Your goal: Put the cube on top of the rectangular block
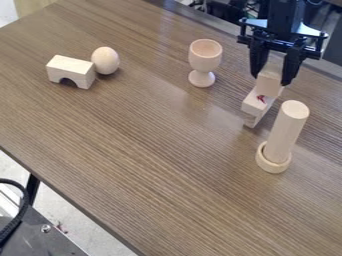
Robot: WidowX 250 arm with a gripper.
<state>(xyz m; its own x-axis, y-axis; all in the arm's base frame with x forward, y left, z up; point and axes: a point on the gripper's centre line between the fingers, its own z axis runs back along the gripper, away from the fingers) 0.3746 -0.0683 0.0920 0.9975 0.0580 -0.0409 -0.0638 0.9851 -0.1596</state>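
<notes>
"Where are you seeing the gripper [271,80]?"

"It is hanging down near the top right, over the brown table [147,165]."

"What are its jaws doing?"

"They are holding the wooden cube [269,86], one on each side."

"And where is the cube sitting?"

"It is showing right at the rectangular block [257,103], over its far part. I am not able to tell if it is touching the top."

"What is the block wearing?"

"It is wearing a little red mark [261,99]."

"Who is standing near it?"

"A wooden cylinder [287,130] is standing up, with a wooden ring [274,164] going around its bottom. They are standing nearer to us than the block."

"What is standing on the block's other side?"

"A wooden goblet [204,55] is standing there, to the left in the view."

"And far over on the left?"

"A wooden ball [105,60] is resting right beside an arch block [70,72]. The arch's round gap is facing down."
</notes>
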